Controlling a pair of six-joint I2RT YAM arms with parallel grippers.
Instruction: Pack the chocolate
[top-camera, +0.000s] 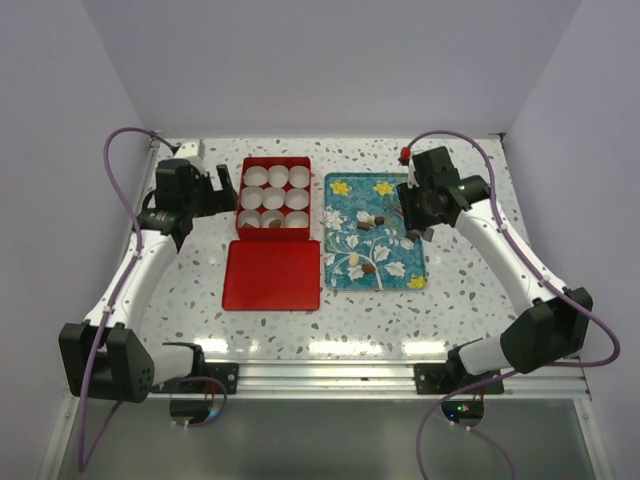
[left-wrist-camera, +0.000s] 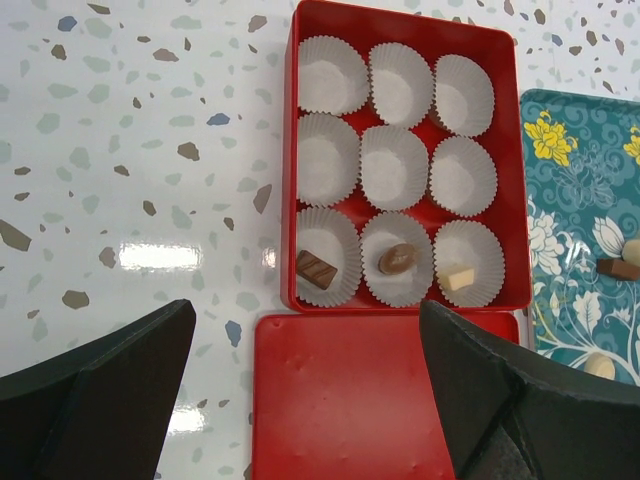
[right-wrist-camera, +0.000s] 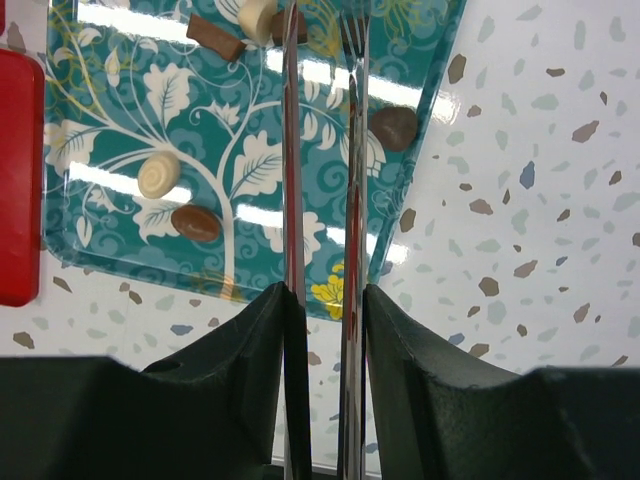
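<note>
Several chocolate pieces lie on the teal flower-print tray (right-wrist-camera: 120, 110): a white swirl (right-wrist-camera: 158, 174), a brown oval (right-wrist-camera: 195, 222), a dark round one (right-wrist-camera: 394, 128) and a brown bar (right-wrist-camera: 214, 37). My right gripper (right-wrist-camera: 325, 295) is shut on metal tongs (right-wrist-camera: 293, 150), whose two blades reach over the tray with a narrow gap between them. The red box (left-wrist-camera: 291, 150) holds paper cups; its near row carries a brown bar (left-wrist-camera: 316, 268), a brown oval (left-wrist-camera: 397, 258) and a cream piece (left-wrist-camera: 457, 276). My left gripper (left-wrist-camera: 305, 400) hangs open to the left of the red box.
The lid (top-camera: 271, 273) lies flat in front of the box (top-camera: 242, 190), with the tray (top-camera: 345, 215) to its right. White walls close in the speckled table on three sides. The tray's right edge is close to my right gripper (top-camera: 420, 228).
</note>
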